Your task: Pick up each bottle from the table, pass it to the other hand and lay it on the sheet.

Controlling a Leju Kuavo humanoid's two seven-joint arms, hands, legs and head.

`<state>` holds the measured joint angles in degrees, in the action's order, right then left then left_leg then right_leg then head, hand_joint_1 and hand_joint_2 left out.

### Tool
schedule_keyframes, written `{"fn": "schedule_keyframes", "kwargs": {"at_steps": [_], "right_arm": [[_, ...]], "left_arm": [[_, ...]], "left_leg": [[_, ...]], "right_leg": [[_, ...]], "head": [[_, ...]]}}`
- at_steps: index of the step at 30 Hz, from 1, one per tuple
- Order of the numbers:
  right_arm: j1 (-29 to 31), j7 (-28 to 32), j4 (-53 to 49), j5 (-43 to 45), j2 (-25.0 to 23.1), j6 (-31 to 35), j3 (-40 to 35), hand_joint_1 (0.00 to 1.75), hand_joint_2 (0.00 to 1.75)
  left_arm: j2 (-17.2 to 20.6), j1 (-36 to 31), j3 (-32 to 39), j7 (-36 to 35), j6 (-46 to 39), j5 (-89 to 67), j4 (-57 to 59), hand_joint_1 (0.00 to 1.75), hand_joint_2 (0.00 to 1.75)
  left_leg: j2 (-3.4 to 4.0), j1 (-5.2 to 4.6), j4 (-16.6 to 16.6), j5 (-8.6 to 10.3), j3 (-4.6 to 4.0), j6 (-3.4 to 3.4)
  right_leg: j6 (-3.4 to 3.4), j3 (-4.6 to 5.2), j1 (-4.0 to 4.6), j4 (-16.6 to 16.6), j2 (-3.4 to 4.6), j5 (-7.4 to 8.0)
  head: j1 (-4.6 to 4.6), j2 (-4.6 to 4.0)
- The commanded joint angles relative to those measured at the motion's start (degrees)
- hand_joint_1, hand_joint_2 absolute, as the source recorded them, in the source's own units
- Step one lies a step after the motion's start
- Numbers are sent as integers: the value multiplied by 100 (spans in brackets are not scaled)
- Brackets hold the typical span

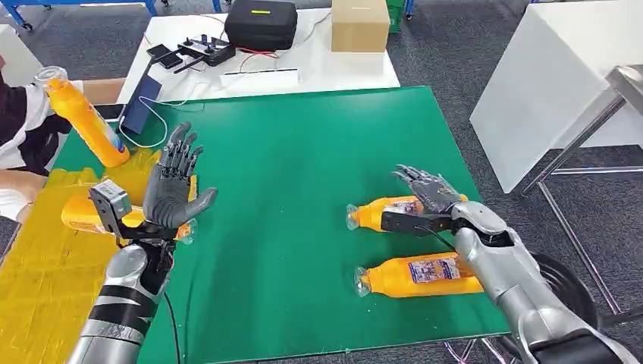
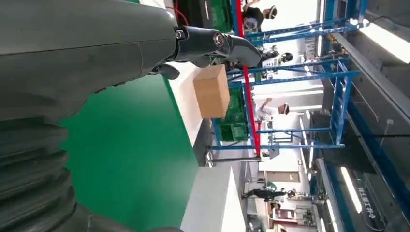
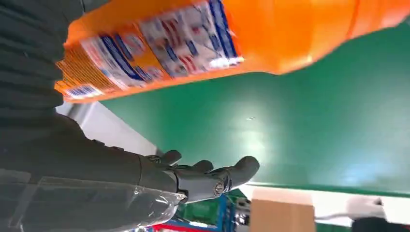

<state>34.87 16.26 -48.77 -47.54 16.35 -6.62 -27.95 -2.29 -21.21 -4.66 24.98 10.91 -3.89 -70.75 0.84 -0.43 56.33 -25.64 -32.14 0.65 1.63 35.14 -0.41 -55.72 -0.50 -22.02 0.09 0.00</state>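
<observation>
Bottle label readable at right wrist; fingers seemingly spread.

I am looking at a green surface standing on grey carpet. Behind it a white table is carrying a black case and a cardboard box. A white cabinet is sitting alongside. Blue racks are standing under bright strip lights.

two orange bottles flat on green table, third on yellow sheet
</observation>
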Motion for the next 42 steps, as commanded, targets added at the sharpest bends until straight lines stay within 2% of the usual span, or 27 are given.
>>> {"fn": "schedule_keyframes", "kwargs": {"at_steps": [1, 3, 4, 10, 14, 15, 17, 18, 21, 29, 37, 42], "right_arm": [[664, -8, 869, 75, 78, -140, -567, 0, 175], [664, -8, 869, 75, 78, -140, -567, 0, 175], [678, -9, 889, 77, 88, -160, -606, 0, 175], [916, -39, 1106, 203, 254, -351, -888, 0, 175], [1025, -26, 1193, 269, 339, -415, -917, 0, 175], [1051, -28, 1205, 278, 365, -425, -914, 0, 175], [1187, -146, 1369, 326, 435, -468, -1037, 0, 175], [1227, -123, 1416, 351, 473, -530, -1061, 0, 175], [1329, -61, 1538, 420, 617, -685, -1193, 0, 175], [1382, -183, 1715, 483, 685, -636, -1339, 0, 175], [1411, -136, 1877, 532, 792, -853, -1452, 0, 175], [1172, -65, 1978, 518, 577, -544, -1526, 0, 175]], "left_arm": [[45, -284, 10, -7, -14, 47, 570, 0, 175], [45, -284, 10, -7, -14, 47, 570, 0, 175], [39, -293, 12, -7, -21, 49, 585, 0, 175], [51, -339, 54, 14, -24, 97, 718, 0, 175], [57, -354, 66, 22, -25, 107, 766, 0, 175], [60, -352, 70, 23, -25, 109, 769, 0, 175], [59, -344, 76, 34, -22, 128, 761, 0, 175], [60, -346, 74, 34, -17, 132, 767, 0, 175], [65, -380, 56, 38, -13, 149, 821, 0, 175], [73, -394, 31, 36, -13, 180, 863, 0, 175], [73, -413, -1, 38, 25, 204, 921, 0, 175], [59, -426, -49, 43, -29, 204, 961, 0, 175]], "left_leg": [[-2, 3, 0, -5, 12, -5], [-9, 14, 9, -19, 34, -11], [-5, 5, 3, -8, 16, -6], [-9, 13, 14, -20, 30, -11], [-7, -1, 0, -3, 8, -3], [-12, 10, 13, -19, 29, -10], [-7, -1, 1, -3, 7, -4], [-11, 11, 15, -21, 29, -11], [-12, 1, 5, -7, 11, -6], [-9, 0, 3, -3, 4, -4], [-9, 6, 9, -13, 18, -8], [-8, 6, 0, -7, 18, -6]], "right_leg": [[-1, -12, 2, 1, 4, -3], [-4, -38, 12, -1, 5, -15], [-2, -16, 4, 0, 3, -6], [-4, -33, 10, -6, 6, -15], [-1, -8, -2, -1, -1, -3], [-4, -33, 9, -6, 3, -15], [-1, -7, -2, -1, 0, -3], [-4, -33, 9, -7, 5, -17], [-1, -14, 1, -3, -3, -7], [-1, -8, 0, 0, -4, -3], [-2, -21, 5, -2, 2, -9], [-2, -22, 7, 7, -1, -4]], "head": [[-2, 0], [0, 0], [-2, 0], [-4, 0], [-2, 0], [-2, 0], [-2, 0], [0, 0], [-2, 0], [-2, 0], [-2, 0], [-2, 0]]}}
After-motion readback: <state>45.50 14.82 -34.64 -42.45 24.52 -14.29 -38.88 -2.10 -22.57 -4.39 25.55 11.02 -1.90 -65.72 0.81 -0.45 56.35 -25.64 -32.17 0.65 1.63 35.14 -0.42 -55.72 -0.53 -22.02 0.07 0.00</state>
